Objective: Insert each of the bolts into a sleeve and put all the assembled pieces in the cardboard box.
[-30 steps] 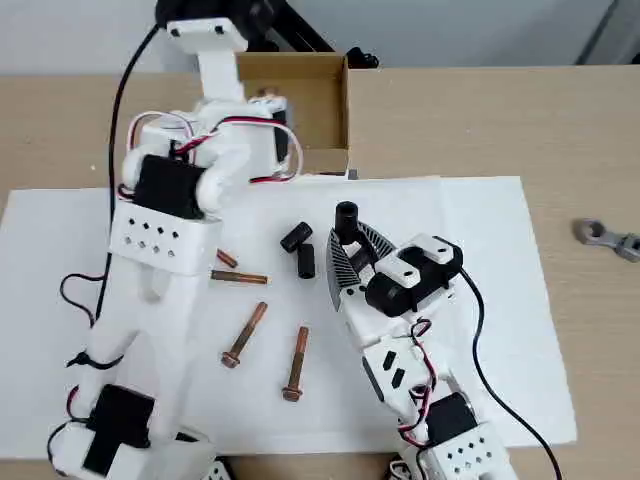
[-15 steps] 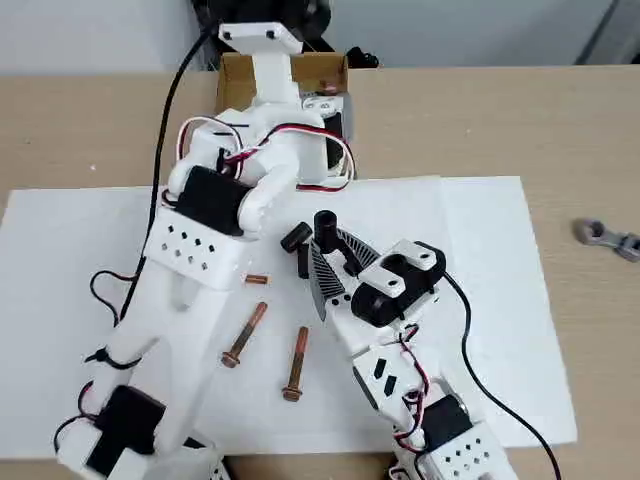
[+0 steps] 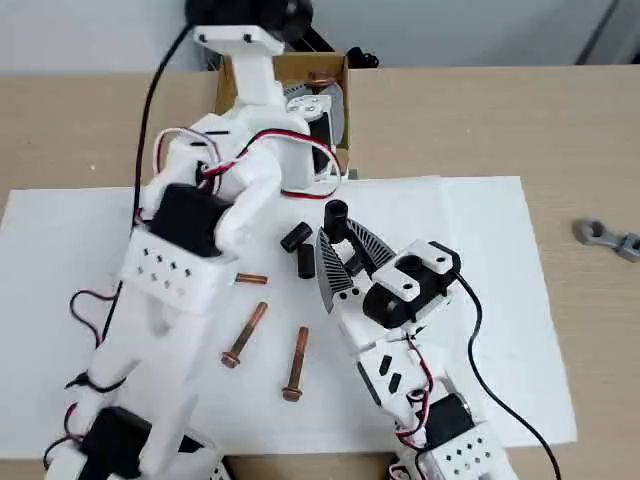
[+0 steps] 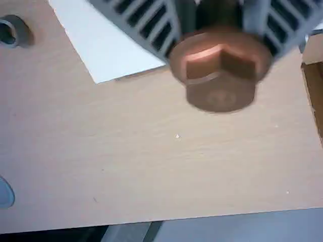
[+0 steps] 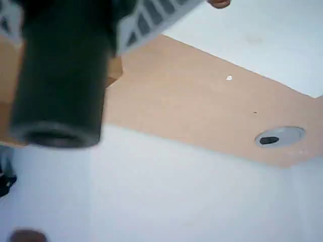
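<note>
Left pincer [image 4: 219, 15] with bolt [image 4: 219, 75] at cardboard box [image 3: 296, 66]

Bright, even light from overhead in high view; white paper sheet [image 3: 480, 250] nearly washed out, w/ faint soft shadows on it. Copper hex-head bolt [image 4: 219, 75] shows mild sheen; black cylindrical sleeve [image 5: 60, 75] dark, shaded.

Between the left gripper's [image 4: 220, 25] jaws, the copper-coloured hex-head metal bolt [image 4: 218, 75] shows only a blurred head. Its shank is hidden between them. The black cylindrical plastic sleeve [image 5: 60, 75] in the right gripper's [image 3: 337, 232] jaws is blurred, and its clamped end is cut off by the picture's edge.
</note>
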